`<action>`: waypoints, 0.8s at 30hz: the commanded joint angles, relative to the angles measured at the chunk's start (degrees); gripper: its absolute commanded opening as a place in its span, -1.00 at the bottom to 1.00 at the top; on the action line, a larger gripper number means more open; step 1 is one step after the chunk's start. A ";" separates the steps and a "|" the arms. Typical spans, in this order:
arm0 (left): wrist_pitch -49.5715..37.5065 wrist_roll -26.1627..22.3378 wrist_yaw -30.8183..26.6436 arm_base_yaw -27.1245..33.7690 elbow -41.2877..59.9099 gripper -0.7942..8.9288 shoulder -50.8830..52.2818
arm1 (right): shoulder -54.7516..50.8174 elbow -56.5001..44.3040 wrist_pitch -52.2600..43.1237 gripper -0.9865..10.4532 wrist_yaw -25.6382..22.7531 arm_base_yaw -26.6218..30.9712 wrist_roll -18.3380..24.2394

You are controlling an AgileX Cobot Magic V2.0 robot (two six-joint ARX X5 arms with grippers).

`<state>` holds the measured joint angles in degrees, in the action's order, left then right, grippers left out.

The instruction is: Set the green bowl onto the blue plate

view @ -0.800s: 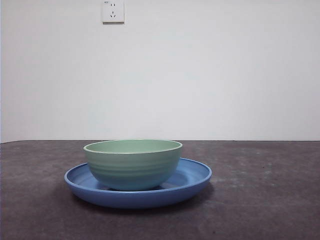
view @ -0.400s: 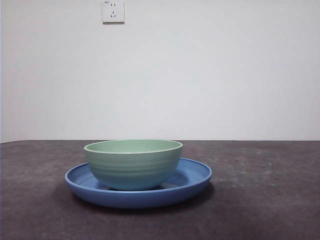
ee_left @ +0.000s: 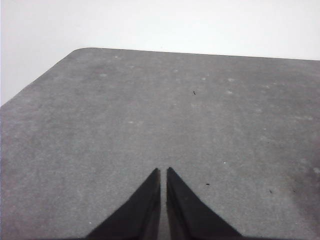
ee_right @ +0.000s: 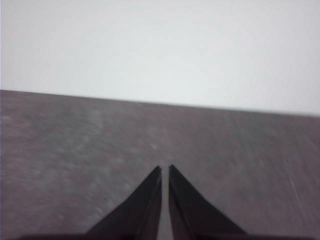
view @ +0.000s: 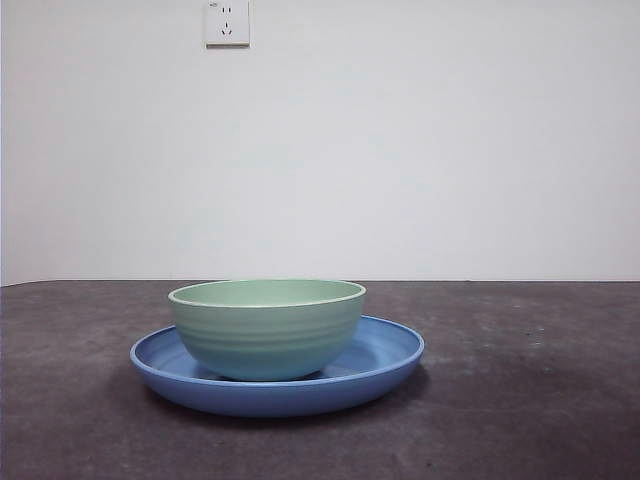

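The green bowl (view: 266,329) is sitting upright inside the blue plate (view: 390,352), its base resting on the plate's floor a little toward the left of the plate's centre as the front camera sees it, mouth opening straight up. Being round, the bowl is showing no long axis and no facing direction. Neither wrist camera is catching bowl or plate, so which arm is nearer cannot be told. The left gripper (ee_left: 163,172) is hanging over bare dark grey table (ee_left: 100,125), jaws pressed together on nothing; the right gripper (ee_right: 164,170) is doing likewise. The placement is looking complete, with no further approach apparently needed.
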<state>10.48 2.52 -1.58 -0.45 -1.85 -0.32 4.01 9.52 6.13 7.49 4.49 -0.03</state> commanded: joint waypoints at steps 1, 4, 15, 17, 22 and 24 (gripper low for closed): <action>0.24 0.57 -0.13 -0.04 1.14 -0.79 0.04 | -1.16 -2.58 -0.98 -0.79 -4.83 -0.55 -3.89; 0.24 0.57 -0.13 -0.04 1.14 -0.79 0.04 | -2.01 -4.94 -1.01 -0.79 -9.25 -1.42 -4.28; 0.26 0.57 -0.13 -0.04 1.14 -0.79 0.04 | -3.80 -8.90 2.67 -0.79 -13.75 -2.58 -3.85; 0.24 0.57 -0.13 -0.04 1.14 -0.79 0.04 | -3.80 -8.90 3.78 -0.79 -13.75 -2.60 -3.82; 0.26 0.57 -0.13 -0.04 1.14 -0.79 0.04 | -3.80 -8.90 3.74 -0.79 -13.07 -2.60 -4.00; 0.24 0.57 -0.13 -0.04 1.14 -0.79 0.04 | -3.80 -8.90 3.74 -0.79 -12.50 -2.60 -4.17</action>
<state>10.48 2.52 -1.58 -0.45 -1.85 -0.32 0.25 0.93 9.23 -5.30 1.93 -3.42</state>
